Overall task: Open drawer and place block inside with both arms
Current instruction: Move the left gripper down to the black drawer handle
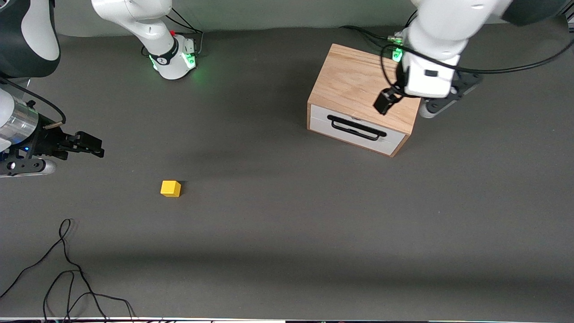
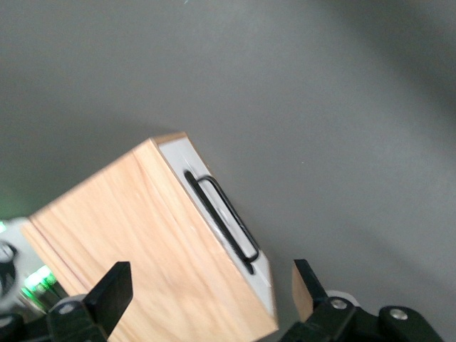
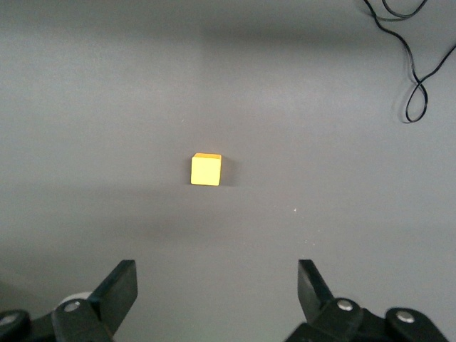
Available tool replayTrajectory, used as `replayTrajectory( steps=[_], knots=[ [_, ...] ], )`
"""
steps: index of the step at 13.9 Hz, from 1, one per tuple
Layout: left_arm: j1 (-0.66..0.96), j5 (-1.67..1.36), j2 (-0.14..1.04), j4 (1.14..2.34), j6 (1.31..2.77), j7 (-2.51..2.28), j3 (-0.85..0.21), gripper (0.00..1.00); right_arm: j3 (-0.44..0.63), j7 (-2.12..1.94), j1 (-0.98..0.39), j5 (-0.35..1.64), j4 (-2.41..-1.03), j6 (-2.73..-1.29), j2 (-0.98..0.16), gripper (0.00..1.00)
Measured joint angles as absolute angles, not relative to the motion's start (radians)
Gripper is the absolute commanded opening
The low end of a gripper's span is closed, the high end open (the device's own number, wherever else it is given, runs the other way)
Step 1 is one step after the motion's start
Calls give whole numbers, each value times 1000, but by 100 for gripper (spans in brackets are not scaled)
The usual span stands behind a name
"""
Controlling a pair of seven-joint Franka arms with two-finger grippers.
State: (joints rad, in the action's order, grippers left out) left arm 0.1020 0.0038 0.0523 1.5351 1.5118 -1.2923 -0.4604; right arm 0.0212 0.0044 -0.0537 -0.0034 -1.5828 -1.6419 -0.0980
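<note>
The block [image 1: 171,188] looked light; grab its flat sides. Both grippers, left [image 2: 206,296] over the drawer [image 1: 357,129] box and right [image 3: 217,288] near the block, were spread apart.

From the front view you look down steeply from a high camera facing both arm bases, taking in nearly the whole grey table [image 1: 287,251]. Your left wrist view rides just above the left gripper [image 2: 208,292], whose spread fingers frame the lower edge, and looks down closely on the oak box [image 2: 142,242] and the drawer [image 2: 221,214] front; the front view shares that box [image 1: 358,85] and the left gripper [image 1: 384,102] over it. Your right wrist view looks straight down past the right gripper [image 3: 217,292], also spread, onto bare table with the block [image 3: 206,169] and a loose cable [image 3: 410,50], both shared with the front view, where the block [image 1: 171,188] and the right gripper [image 1: 92,147] appear.
</note>
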Motion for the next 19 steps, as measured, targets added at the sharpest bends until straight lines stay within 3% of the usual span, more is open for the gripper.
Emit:
replayTrajectory(
  steps=[5, 14, 19],
  knots=[
    [157, 4, 124, 1536, 1558, -1660, -519, 100, 19, 4, -56, -3, -1583, -1633, -98, 100],
    [138, 4, 224, 1609, 1588, -1690, -499, 100, 15, 4, -57, -3, -1573, -1637, -107, 100],
    [123, 4, 257, 1759, 1758, -1702, -498, 100, 12, 4, -57, -3, -1563, -1638, -118, 100]
  ],
)
